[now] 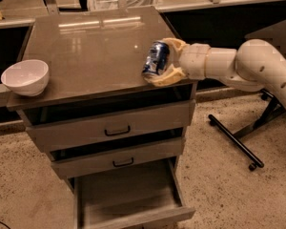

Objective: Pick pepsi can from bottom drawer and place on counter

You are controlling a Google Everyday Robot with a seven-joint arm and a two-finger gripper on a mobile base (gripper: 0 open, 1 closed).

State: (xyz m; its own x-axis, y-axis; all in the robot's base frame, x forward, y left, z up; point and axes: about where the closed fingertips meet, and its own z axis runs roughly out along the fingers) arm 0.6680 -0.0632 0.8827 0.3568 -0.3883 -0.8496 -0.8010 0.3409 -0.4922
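Camera view: gripper point(158, 61) clamped on can point(155, 59), one finger above and one below it, at the right near edge of the tabletop point(86, 46). Can tilted; contact with the surface cannot be told. White bowl point(25, 77) sits at the left near corner. Bottom drawer point(128, 202) stands pulled out below.

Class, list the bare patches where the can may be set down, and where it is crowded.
Free: the middle and back of the counter, between the white bowl at its front-left corner and the hand gripping the pepsi can at its front-right edge. Crowded: those two spots.
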